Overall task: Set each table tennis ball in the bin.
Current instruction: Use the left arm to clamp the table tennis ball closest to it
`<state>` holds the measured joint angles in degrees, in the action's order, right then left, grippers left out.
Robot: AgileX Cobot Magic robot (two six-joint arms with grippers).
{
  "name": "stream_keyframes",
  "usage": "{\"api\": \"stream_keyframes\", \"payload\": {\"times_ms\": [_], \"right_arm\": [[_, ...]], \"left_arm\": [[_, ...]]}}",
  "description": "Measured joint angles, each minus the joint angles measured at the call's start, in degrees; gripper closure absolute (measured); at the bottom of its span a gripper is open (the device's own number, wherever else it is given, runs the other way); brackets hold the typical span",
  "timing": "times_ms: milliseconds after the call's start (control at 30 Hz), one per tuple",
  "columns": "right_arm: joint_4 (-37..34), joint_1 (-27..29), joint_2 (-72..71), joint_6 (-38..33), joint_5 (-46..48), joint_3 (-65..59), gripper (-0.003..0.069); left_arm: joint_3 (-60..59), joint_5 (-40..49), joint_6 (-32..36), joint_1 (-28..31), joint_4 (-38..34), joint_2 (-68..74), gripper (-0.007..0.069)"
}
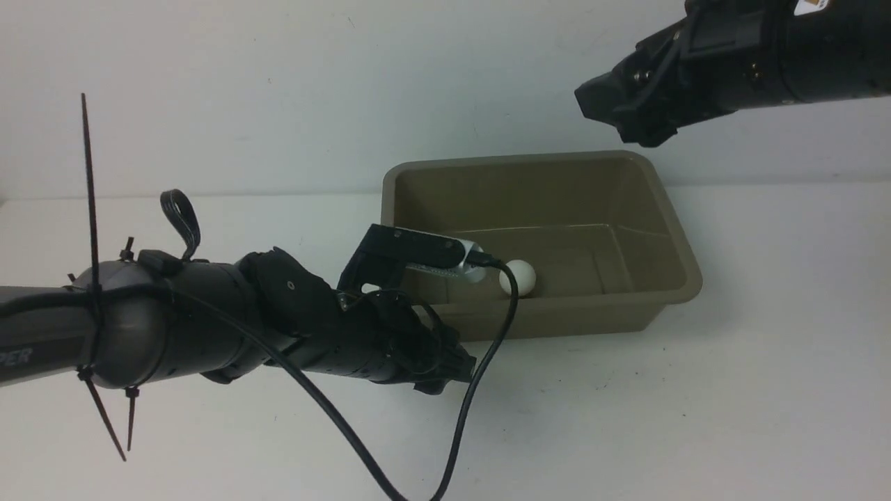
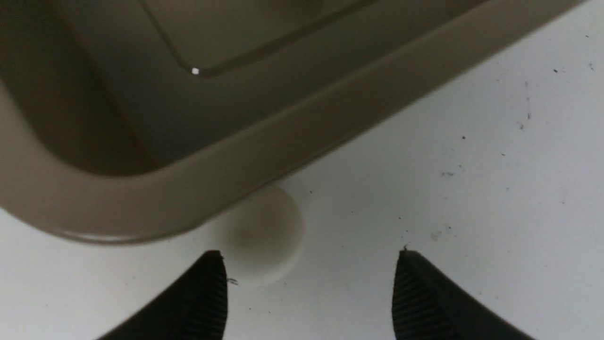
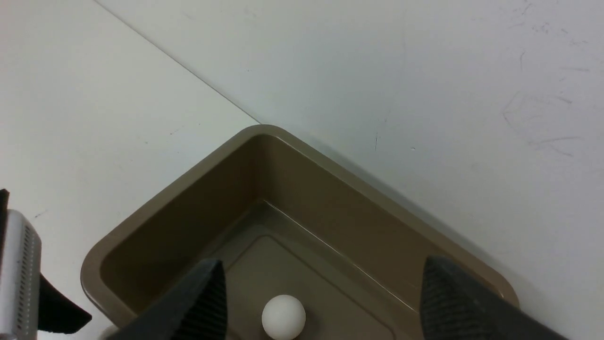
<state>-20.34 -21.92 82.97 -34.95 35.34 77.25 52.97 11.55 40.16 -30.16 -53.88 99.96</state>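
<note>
Bin (image 1: 515,195): taupe tub, centre of the white table (image 1: 696,417), long side facing the robot.
Ball A (image 1: 517,277): on the bin floor, by the near wall, left of centre.
Ball B (image 2: 264,236): on the table outside the bin, partly tucked under the flared rim at the near left corner.
Left gripper (image 2: 310,255): low, beside the bin's near wall. Jaws apart, nothing grasped. Ball B lies just ahead of the fingertips, closer to one finger (image 2: 207,293).
Right gripper (image 3: 323,262): raised above the bin's far right. Jaws spread wide and empty.
</note>
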Motion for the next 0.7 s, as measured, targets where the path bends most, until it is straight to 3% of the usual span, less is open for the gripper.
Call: {"api": "stream_keyframes", "payload": {"times_ms": [700], "right_arm": [[0.0,0.0,0.0,-2.24,-1.79,0.0,0.0158]], "left_arm": [[0.35,-6.38,0.19,0.0,-2.69,7.79,0.0199]]}}
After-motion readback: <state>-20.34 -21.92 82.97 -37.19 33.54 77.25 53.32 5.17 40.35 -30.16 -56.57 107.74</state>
